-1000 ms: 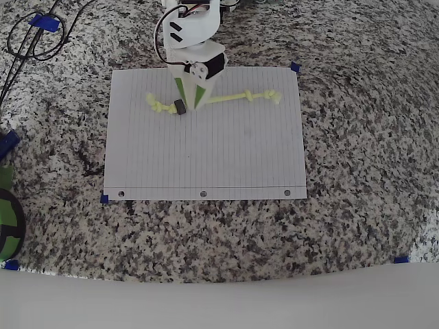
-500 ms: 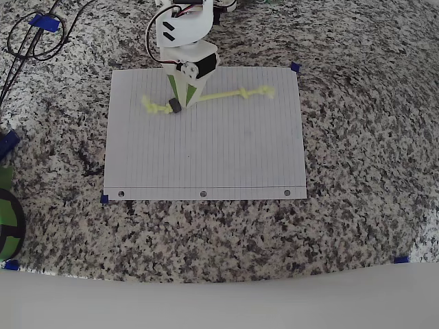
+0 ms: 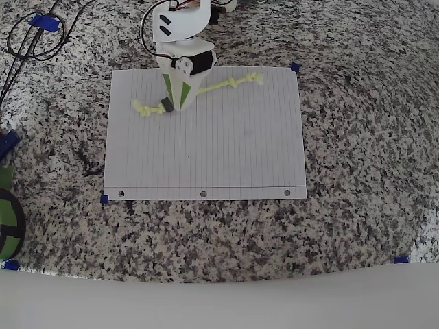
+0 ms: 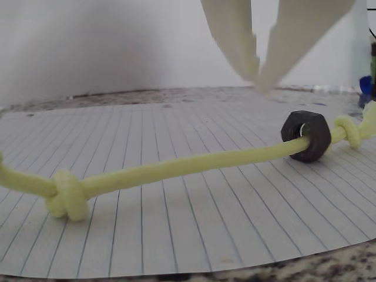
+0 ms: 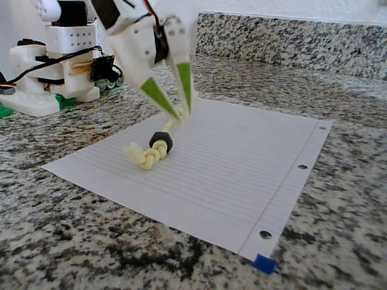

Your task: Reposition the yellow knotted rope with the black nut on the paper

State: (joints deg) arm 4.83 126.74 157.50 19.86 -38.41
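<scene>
The yellow knotted rope (image 3: 219,86) lies slanted across the far half of the paper (image 3: 226,157), with one knotted end at the left (image 3: 140,108) and the other near the far edge. The black nut (image 3: 167,106) sits on the rope by the left knot. My gripper (image 3: 180,104) points down just right of the nut. In the wrist view the fingertips (image 4: 249,67) meet, with the gripper (image 4: 258,81) shut above the rope (image 4: 176,167) and nut (image 4: 305,136) and nothing between the fingers. In the fixed view the gripper (image 5: 181,115) hovers over the rope behind the nut (image 5: 161,142).
A black cable loop (image 3: 34,38) lies on the granite at the far left. Blue tape bits (image 3: 295,67) mark the paper's corners. A green and black object (image 3: 7,216) sits at the left edge. The arm's base (image 5: 54,66) stands behind the sheet.
The gripper moved left along the paper's far part. The rope and nut shifted left with it, and the rope's right end swung toward the far edge.
</scene>
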